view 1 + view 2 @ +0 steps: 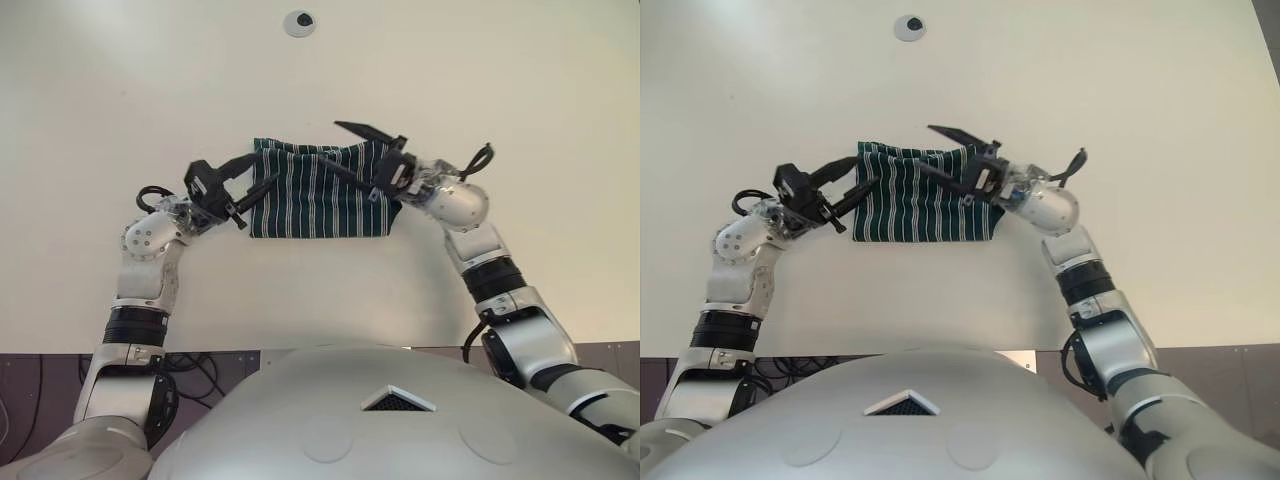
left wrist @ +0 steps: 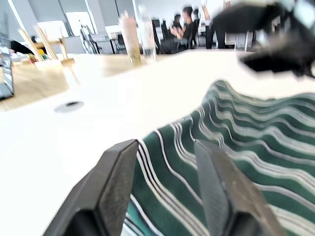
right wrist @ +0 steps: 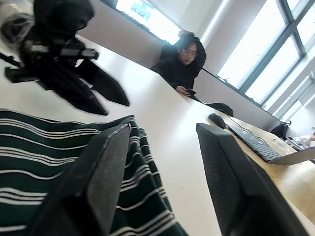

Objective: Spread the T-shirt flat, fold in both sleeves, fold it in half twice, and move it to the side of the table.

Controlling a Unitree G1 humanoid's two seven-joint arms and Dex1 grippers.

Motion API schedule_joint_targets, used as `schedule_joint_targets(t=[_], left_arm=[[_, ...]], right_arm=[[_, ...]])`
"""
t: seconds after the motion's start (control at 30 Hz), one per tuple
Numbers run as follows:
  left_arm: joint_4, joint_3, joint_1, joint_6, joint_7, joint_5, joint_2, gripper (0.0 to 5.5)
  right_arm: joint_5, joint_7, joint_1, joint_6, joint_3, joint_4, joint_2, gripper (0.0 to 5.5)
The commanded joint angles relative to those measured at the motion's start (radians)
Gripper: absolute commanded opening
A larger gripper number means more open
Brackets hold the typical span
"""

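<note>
Two-handed, take the soft, limp striped T-shirt [image 1: 315, 195] by its side edges, probably several loose layers, with left gripper [image 1: 250, 190] and right gripper [image 1: 330, 142] splayed empty.

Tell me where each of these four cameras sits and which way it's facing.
Left eye view: on the head, looking forward and down at the table and striped T-shirt; left arm and right arm show.
Right eye view: beside it, same scene and arms.
Left wrist view: on the left wrist, looking across the T-shirt toward the right arm; own open jaws in front.
Right wrist view: on the right wrist, looking across the T-shirt toward the left arm; own open jaws in front.
Shared: each wrist view catches the other arm.
</note>
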Motion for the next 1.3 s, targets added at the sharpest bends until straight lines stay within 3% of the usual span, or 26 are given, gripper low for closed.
schedule_joint_targets(t=[0.03, 0.23, 0.4, 0.63, 0.83, 1.0, 1.3], left_arm=[[-0.084, 0.083, 0.022, 0.043, -0.021, -0.130, -0.047, 2.04], [-0.112, 0.131, 0.053, 0.017, -0.040, -0.189, -0.138, 2.04], [-0.108, 0.148, 0.050, -0.014, -0.060, -0.205, -0.211, 2.04], [-0.064, 0.182, 0.015, -0.002, -0.067, -0.236, -0.280, 2.04], [-0.039, 0.198, -0.004, 0.007, -0.066, -0.240, -0.303, 2.04], [-0.024, 0.200, -0.018, 0.007, -0.070, -0.228, -0.324, 2.04], [-0.014, 0.215, -0.025, 0.009, -0.072, -0.220, -0.336, 2.04]], right_arm=[[-0.127, -0.063, -0.055, 0.027, 0.066, 0.128, 0.070, 2.46], [-0.240, -0.193, -0.179, 0.093, 0.066, 0.354, 0.102, 2.46], [-0.160, -0.233, -0.260, 0.179, -0.039, 0.512, 0.109, 2.46], [0.150, 0.035, -0.321, 0.617, -0.347, 0.768, 0.014, 2.46], [0.372, 0.001, -0.326, 0.787, -0.639, 0.842, -0.214, 2.46], [0.537, -0.056, -0.320, 0.843, -0.862, 0.857, -0.336, 2.46], [0.646, -0.025, -0.312, 0.777, -1.046, 0.822, -0.374, 2.46]])
